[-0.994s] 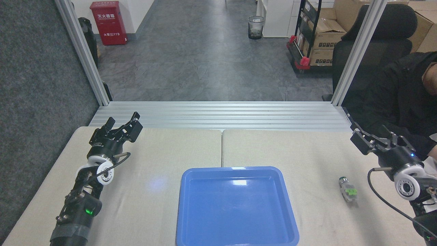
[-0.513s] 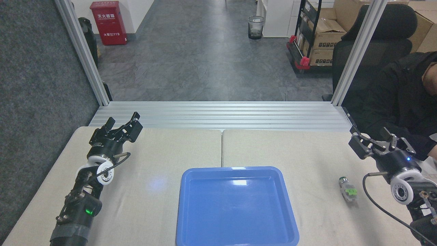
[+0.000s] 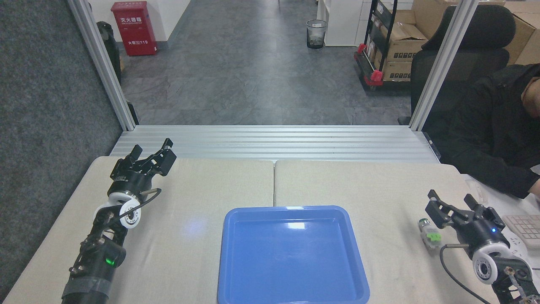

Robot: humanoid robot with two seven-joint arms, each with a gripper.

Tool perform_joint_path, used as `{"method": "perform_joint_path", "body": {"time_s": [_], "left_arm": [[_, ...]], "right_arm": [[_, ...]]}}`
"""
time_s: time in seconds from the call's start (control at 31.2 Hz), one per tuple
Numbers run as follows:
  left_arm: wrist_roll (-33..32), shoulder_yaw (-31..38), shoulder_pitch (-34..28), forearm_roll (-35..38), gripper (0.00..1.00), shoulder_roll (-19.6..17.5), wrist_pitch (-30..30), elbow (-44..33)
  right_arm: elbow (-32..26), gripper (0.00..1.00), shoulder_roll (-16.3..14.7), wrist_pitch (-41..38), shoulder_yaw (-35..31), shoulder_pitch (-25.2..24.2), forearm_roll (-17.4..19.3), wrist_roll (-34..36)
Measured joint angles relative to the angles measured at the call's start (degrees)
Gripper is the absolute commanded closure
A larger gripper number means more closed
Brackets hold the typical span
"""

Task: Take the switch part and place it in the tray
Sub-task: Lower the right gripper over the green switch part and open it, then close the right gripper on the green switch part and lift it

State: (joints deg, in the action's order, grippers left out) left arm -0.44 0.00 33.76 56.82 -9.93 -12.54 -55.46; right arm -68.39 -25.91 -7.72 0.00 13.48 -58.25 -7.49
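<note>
Switch part (image 3: 428, 233) lies on the table (image 3: 202, 219) at the tray's (image 3: 354, 253) 3 o'clock, outside the rim. Right gripper (image 3: 453, 207) stands spread, empty, near it but still well above the table. Recommend centring both fingers over the cylinder before closing. Left gripper (image 3: 152, 154) idle, spread.

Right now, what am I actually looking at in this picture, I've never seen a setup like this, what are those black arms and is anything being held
This is the view from a humanoid robot's own head, looking down at a pale table. The two black arms are its own. The left gripper hovers open at the far left, holding nothing. The right gripper is open too, still well above the table and near the switch part, a small grey piece with a green clip that lies loose on the table. The blue tray in the middle has nothing in it. A person in a dark jacket sits at the right.
</note>
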Motion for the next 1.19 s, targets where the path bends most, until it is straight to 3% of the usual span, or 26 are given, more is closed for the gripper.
{"method": "perform_joint_path", "body": {"time_s": [0.45, 1.19], "left_arm": [[0.0, 0.0, 0.0, 0.0, 0.00, 0.0, 0.0, 0.0], [0.0, 0.0, 0.0, 0.0, 0.00, 0.0, 0.0, 0.0]], "right_arm": [[4.3, 0.01, 1.1, 2.2, 1.6, -2.0, -3.3, -0.1], [8.6, 0.02, 1.6, 3.2, 4.8, -1.7, -4.4, -0.4]]}}
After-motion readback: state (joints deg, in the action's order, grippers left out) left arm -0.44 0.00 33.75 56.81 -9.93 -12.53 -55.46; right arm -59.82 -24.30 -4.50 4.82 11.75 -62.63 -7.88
